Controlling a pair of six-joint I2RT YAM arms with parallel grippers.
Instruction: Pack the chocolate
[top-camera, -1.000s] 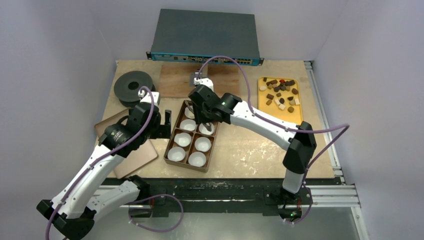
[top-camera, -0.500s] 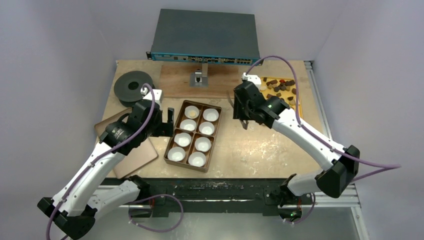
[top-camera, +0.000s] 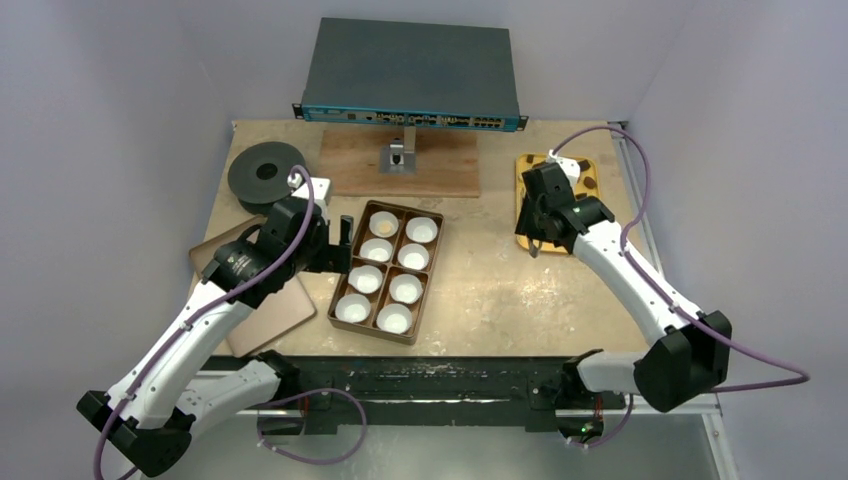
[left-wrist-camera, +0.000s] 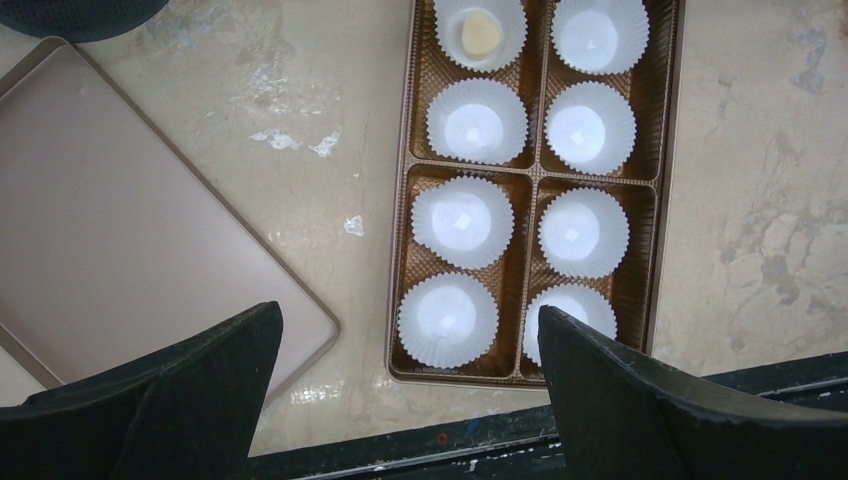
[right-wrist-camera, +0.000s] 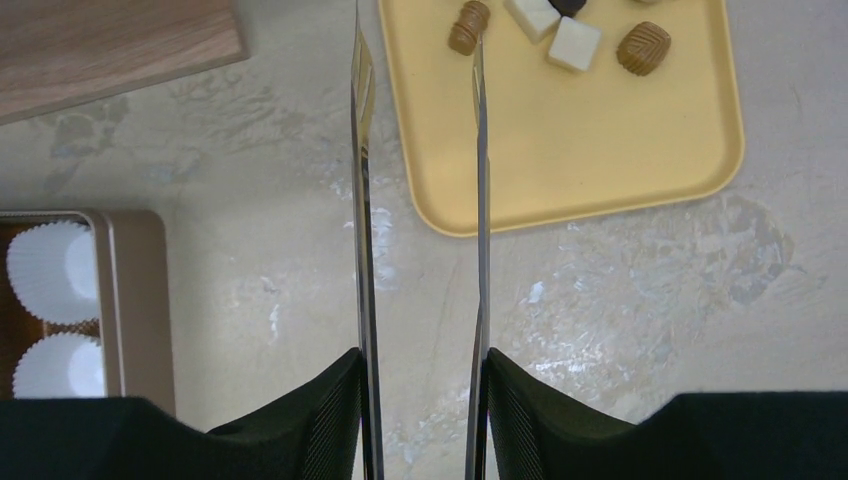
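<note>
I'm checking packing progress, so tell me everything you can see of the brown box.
The brown box is a rectangular tray of glossy plastic-looking material, split into four compartments, two by two. Each holds two white fluted paper cups; only the far-left cup holds a cream chocolate. It lies flat on the table, nothing gripping it.

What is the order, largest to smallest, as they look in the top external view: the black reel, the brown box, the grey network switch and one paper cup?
Largest to smallest:
1. grey network switch
2. brown box
3. black reel
4. paper cup
The gaps are clear; no two look alike.
</note>
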